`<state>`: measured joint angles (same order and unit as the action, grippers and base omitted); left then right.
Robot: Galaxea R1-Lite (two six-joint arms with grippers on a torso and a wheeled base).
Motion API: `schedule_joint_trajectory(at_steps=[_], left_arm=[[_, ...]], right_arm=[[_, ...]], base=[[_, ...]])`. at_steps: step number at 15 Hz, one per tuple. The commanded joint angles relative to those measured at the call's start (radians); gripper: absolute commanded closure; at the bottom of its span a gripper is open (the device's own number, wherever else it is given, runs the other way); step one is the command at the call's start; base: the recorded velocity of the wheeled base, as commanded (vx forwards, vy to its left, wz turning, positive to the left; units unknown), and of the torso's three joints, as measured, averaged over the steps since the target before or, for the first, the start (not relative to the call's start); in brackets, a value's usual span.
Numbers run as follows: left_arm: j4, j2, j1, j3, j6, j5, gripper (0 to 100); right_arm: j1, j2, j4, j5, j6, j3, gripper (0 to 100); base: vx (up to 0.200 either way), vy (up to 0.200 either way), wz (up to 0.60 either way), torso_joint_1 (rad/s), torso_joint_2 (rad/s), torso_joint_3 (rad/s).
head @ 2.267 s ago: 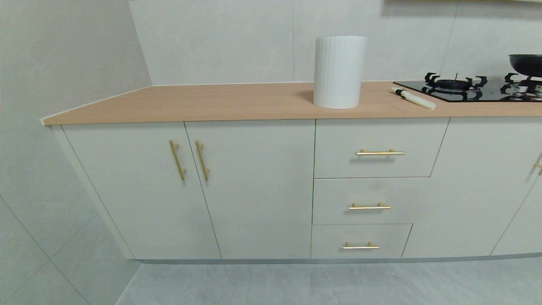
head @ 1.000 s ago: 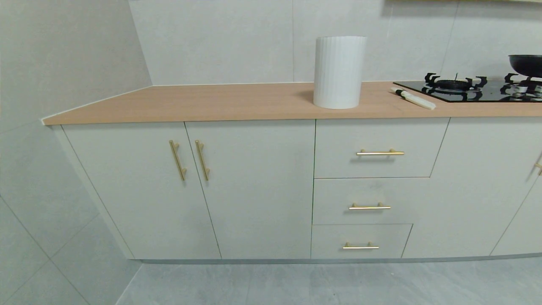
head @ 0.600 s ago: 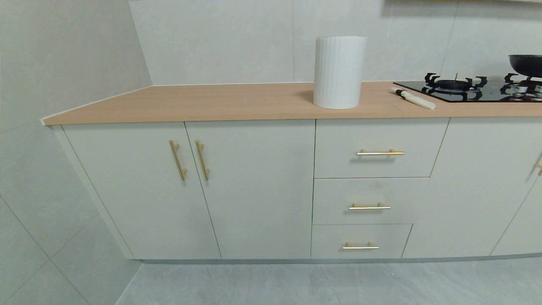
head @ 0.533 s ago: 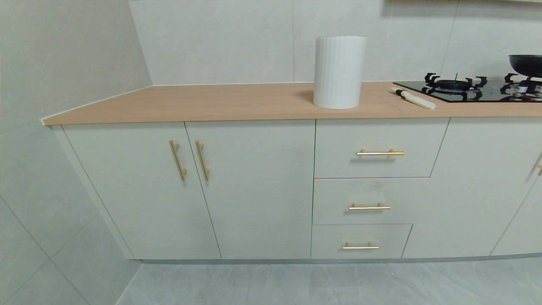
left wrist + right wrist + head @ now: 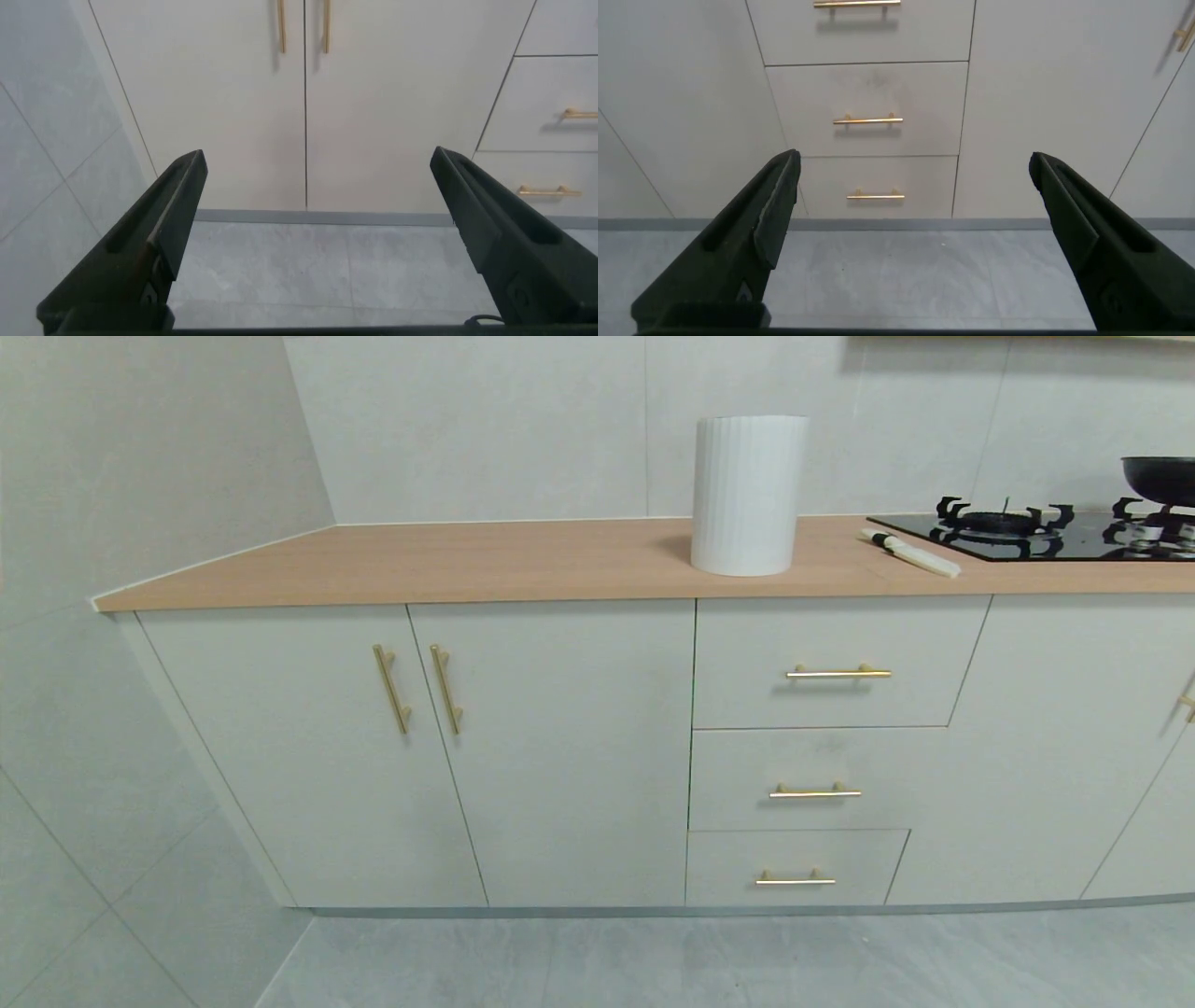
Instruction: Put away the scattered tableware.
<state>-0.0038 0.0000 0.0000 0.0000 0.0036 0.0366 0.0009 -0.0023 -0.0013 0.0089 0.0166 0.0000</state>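
While both arms hang low in front of the kitchen cabinets, the left gripper (image 5: pixel 317 157) has its two dark fingers (image 5: pixel 159 245) spread wide, with nothing between them and nothing touched. Through the gap show the double cabinet doors (image 5: pixel 306 103), both closed, and the grey floor tiles (image 5: pixel 308 271) below. The right gripper (image 5: pixel 913 157) is likewise spread wide and bare (its fingers (image 5: pixel 1085 233) frame the stack of three drawers (image 5: pixel 868 107), each with a brass bar handle and each pushed in).

In the head view the one loose piece of tableware, a slim cream utensil (image 5: pixel 909 552) with a dark band near its far end, lies flat on the wooden countertop (image 5: pixel 467 565). It is just beside the front corner of the black gas hob (image 5: pixel 1046 537) and near the white ribbed canister (image 5: pixel 749 495), though apart from it. The canister stands upright above the top drawer; its inside is hidden from this angle, so what it holds cannot be told. A black pan (image 5: pixel 1162 476) sits on a burner of the hob at the right edge.
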Motion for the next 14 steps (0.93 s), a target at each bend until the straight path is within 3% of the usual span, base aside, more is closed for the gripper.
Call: schedule_joint_trajectory(at_steps=[1, 14], left_arm=[[-0.001, 0.0, 0.0, 0.0, -0.001, 0.0, 0], [-0.001, 0.0, 0.0, 0.0, -0.002, 0.0, 0]], right_arm=[[0.001, 0.002, 0.0, 0.0, 0.0, 0.0, 0], [0.001, 0.002, 0.0, 0.0, 0.0, 0.0, 0]], base=[[0.2, 0.0, 0.0, 0.002, 0.0, -0.002], [0.2, 0.0, 0.0, 0.003, 0.0, 0.0]])
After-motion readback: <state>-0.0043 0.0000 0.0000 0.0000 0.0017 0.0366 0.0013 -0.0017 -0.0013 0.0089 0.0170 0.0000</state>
